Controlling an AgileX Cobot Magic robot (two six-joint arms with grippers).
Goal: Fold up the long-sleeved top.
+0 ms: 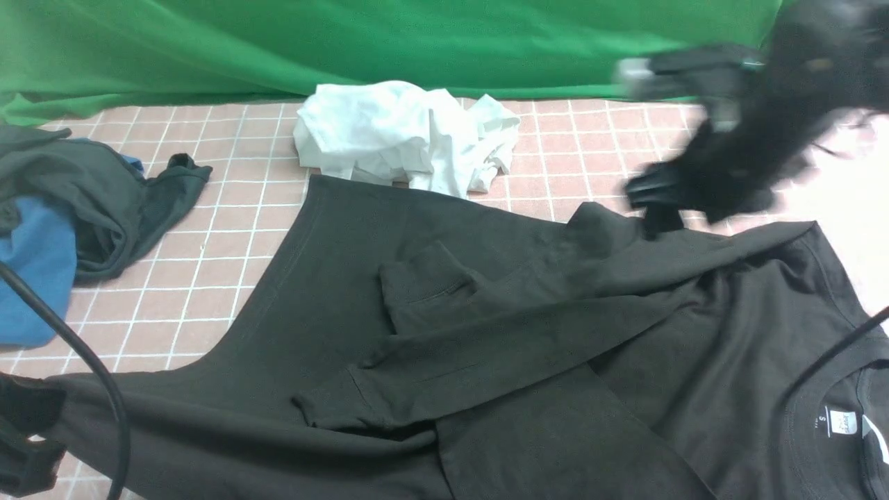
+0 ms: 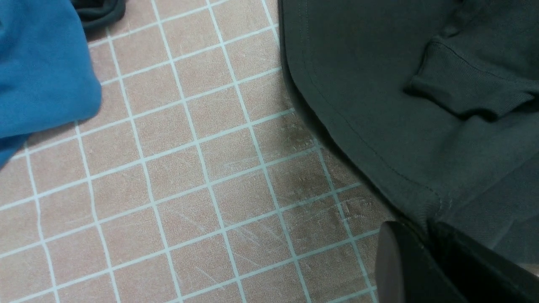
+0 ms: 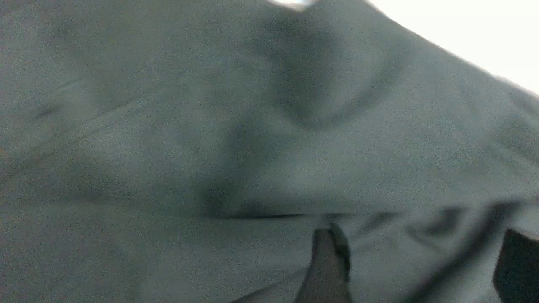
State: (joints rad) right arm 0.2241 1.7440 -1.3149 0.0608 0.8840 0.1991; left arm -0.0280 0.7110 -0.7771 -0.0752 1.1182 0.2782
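A: Where was the long-sleeved top (image 1: pixel 528 333)?

B: Spread across the tiled counter (image 1: pixel 229 229). Its near hem corner was clenched in the left hand (image 2: pixel 425 252). Beyond its far edge the right hand (image 1: pixel 649 187), blurred, hung released above it, and white cloth (image 1: pixel 406 135) lay behind.

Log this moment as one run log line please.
stage: sleeves folded in | left tool: shut on long-sleeved top hem corner | right tool: open, blurred, above top's far shoulder | nearby: white cloth
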